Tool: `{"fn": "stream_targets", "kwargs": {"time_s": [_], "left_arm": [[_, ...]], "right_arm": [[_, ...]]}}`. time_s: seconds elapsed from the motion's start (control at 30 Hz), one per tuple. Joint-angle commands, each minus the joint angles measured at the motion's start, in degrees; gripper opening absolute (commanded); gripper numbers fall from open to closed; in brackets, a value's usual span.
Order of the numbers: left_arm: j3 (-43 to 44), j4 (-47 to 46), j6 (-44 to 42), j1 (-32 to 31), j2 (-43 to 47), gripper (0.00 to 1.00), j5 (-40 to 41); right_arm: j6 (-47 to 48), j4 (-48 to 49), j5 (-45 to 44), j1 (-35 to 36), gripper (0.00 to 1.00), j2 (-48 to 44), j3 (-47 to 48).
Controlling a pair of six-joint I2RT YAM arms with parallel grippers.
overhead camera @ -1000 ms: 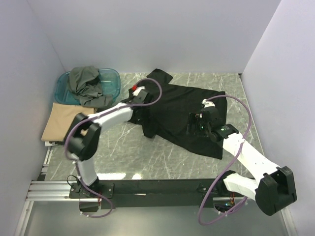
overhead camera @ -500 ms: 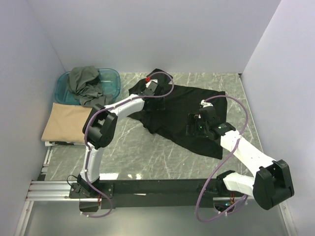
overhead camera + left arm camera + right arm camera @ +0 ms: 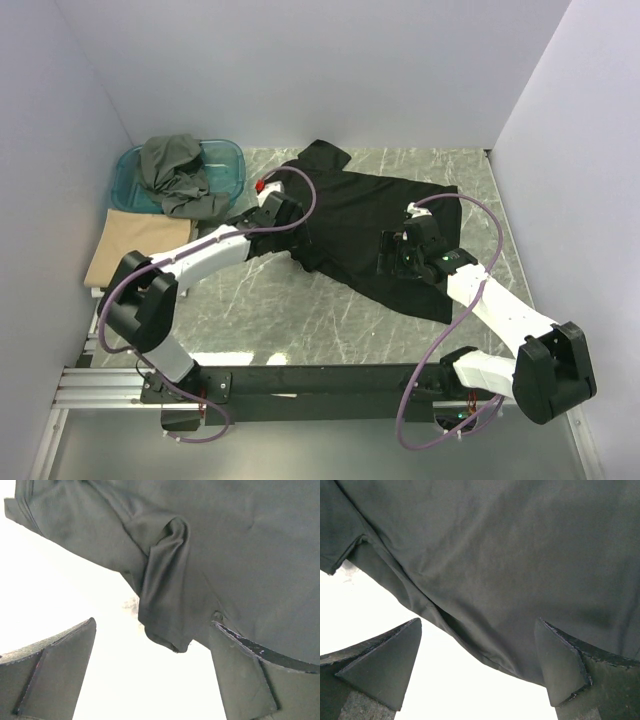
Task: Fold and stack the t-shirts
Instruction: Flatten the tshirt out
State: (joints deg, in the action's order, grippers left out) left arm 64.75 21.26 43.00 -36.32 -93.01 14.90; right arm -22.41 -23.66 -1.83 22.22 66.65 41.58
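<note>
teal tub (image 3: pixel 226 163), grey-olive t-shirt (image 3: pixel 175 172) inside

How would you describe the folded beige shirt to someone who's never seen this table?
Look to the marble table's left edge, by the wall. On the near side of the teal tub lies the tan shirt, a neat rectangle. The grey-olive shirt is crumpled in the tub and the black shirt sprawls mid-table; only this is folded.

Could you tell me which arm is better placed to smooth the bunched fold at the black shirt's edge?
Left, probably: the open left gripper hangs over the fold; the open right gripper is above flat cloth of the black shirt.
</note>
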Motion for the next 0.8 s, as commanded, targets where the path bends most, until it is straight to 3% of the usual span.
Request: {"fn": "stream_targets", "kwargs": {"time_s": [0.0,0.27,0.37,0.4,0.53,0.77], "left_arm": [[-3.5,-6.0,5.2,-0.2,0.6,0.98,-3.1],[-0.7,-7.5,6.0,-0.2,-6.4,0.75,-7.7],[0.7,-6.4,5.8,-0.2,-7.4,0.52,-7.8],[0.9,-5.7,6.0,-0.2,-7.5,0.37,-7.6],[1.9,-1.2,6.7,-0.2,-7.5,0.01,-5.7],[2.0,10.4,8.2,-0.5,-4.0,0.01,-2.7]], "right_arm": [[0.4,2.0,0.6,-0.3,1.0,0.3,0.1],[0.4,1.8,0.3,-0.4,1.0,-0.5,-0.5],[0.4,1.8,0.1,-0.3,1.0,-0.6,-0.6],[0.4,1.8,-0.1,-0.4,1.0,-0.6,-0.6],[0.4,1.7,0.2,-0.4,1.0,-0.4,-0.5],[0.6,1.4,0.8,-0.5,1.0,0.8,-0.4]]}}
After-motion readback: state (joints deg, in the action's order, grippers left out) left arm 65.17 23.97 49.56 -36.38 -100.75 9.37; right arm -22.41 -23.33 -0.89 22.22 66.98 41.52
